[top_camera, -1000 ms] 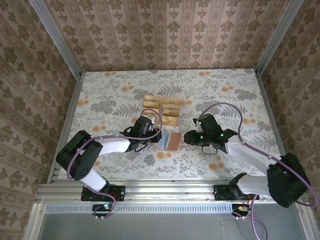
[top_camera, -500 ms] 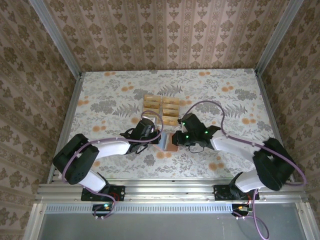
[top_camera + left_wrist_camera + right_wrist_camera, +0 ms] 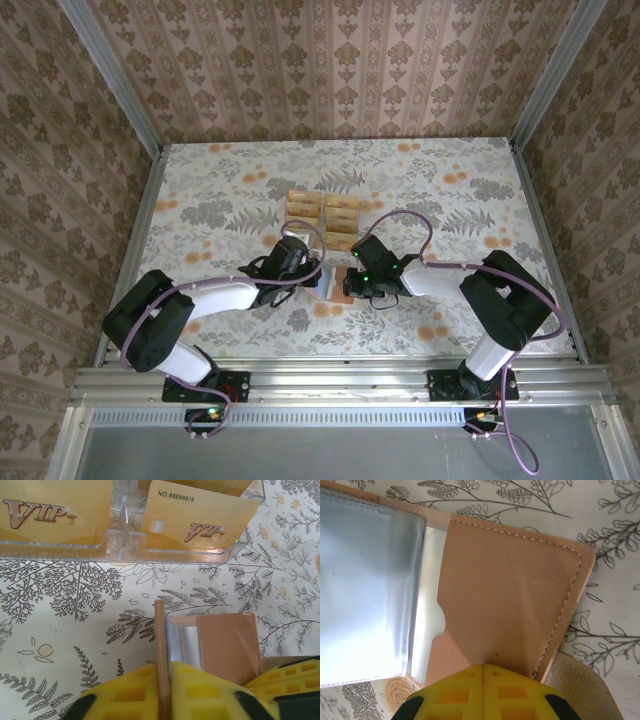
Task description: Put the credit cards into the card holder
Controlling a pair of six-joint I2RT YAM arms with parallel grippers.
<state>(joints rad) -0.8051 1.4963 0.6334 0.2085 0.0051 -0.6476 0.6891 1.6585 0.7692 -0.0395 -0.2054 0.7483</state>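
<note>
Credit cards (image 3: 338, 214) standing just beyond card holder (image 3: 343, 283)
Left tool (image 3: 163, 681) gripping its upright flap, closed right tool (image 3: 483, 675) pressing the other.

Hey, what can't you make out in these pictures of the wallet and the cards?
Count of the golden VIP cards: left wrist view's top edge cuts them off; too small from above.
Whether the right gripper pinches the tan leather wallet or presses it: right wrist view, its yellow fingers cover the contact.
</note>
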